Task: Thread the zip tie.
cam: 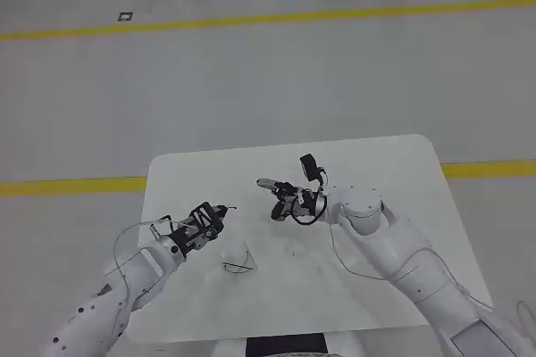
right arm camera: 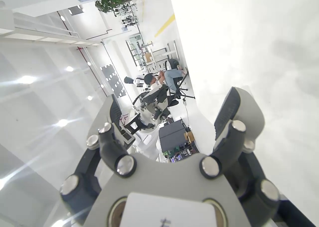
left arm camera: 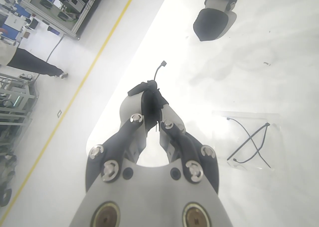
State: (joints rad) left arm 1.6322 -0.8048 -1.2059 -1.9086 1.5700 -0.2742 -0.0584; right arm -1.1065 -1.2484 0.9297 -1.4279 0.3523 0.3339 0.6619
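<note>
Zip tie (left arm camera: 157, 69) presented for threading
Left fingers (left arm camera: 130, 106) are clamped on it, head end left free; right fingers (right arm camera: 228, 111) are spread, empty, nearby.

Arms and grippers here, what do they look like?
The left arm and right arm are white-shelled with thin cables alongside. The left gripper and right gripper match: grey fingers, black pads, black linkage bars, silver pins, two brass-coloured discs on the grey base.

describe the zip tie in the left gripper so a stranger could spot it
Over the white table, find the left gripper. The black zip tie is pinched in it, square head sticking out. Unlike the loose ties in the clear tray, it is held.
</note>
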